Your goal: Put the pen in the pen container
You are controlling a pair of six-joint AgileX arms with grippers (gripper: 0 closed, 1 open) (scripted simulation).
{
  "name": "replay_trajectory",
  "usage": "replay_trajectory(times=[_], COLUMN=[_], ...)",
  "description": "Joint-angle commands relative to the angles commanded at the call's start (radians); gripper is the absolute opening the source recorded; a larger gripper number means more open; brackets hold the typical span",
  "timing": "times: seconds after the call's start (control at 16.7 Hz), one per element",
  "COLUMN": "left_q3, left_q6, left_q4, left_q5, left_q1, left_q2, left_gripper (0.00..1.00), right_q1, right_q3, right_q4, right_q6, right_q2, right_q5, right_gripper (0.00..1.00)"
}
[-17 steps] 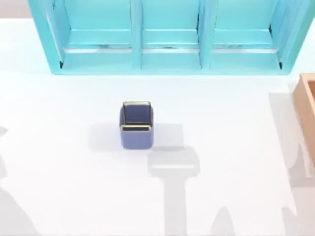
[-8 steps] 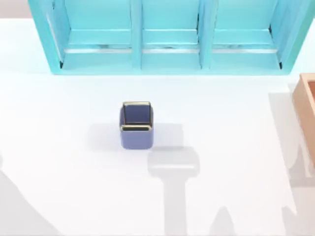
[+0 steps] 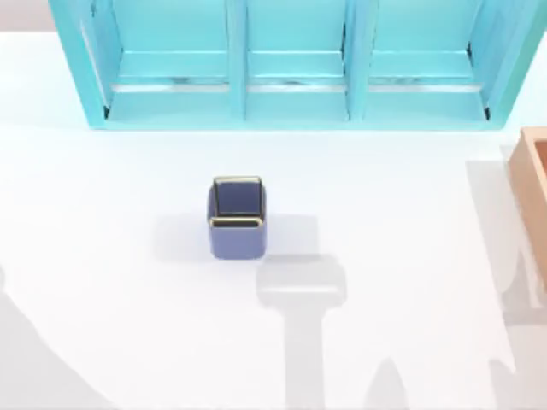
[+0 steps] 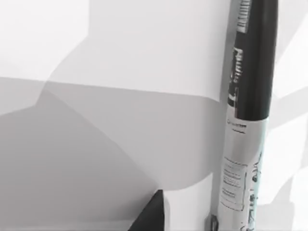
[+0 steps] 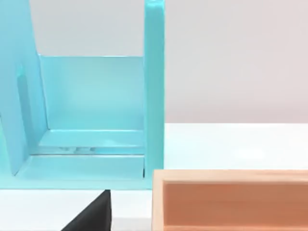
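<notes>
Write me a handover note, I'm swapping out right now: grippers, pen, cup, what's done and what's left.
Left arm: its wrist view looks down on the pen, lying on the white table.
Right arm: parked at the table's right, by the wooden box and turquoise shelf.
Cup: upright mid-table, in front of the shelf, nothing in it.
Done: nothing yet.
Left: grasp the pen, carry it over, drop it in the cup.

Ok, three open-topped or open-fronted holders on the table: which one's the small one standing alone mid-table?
The pen container: blue-violet, gold-rimmed, standing apart. The turquoise shelf unit spans the back; the wooden box sits at the right edge.
</notes>
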Motion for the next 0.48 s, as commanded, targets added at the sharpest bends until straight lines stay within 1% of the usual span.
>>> replay_trajectory(times=[0.48], left_q3=[0.000], left_q6=[0.000], left_q4=[0.000], left_q5=[0.000], left_q1=[0.000], left_q2=[0.000], left_gripper=[0.25], right_q1=[0.000], right_q3=[0.000], right_q4=[0.000], right_q6=[0.000], right_q2=[0.000], right_q5=[0.000], right_gripper=[1.00])
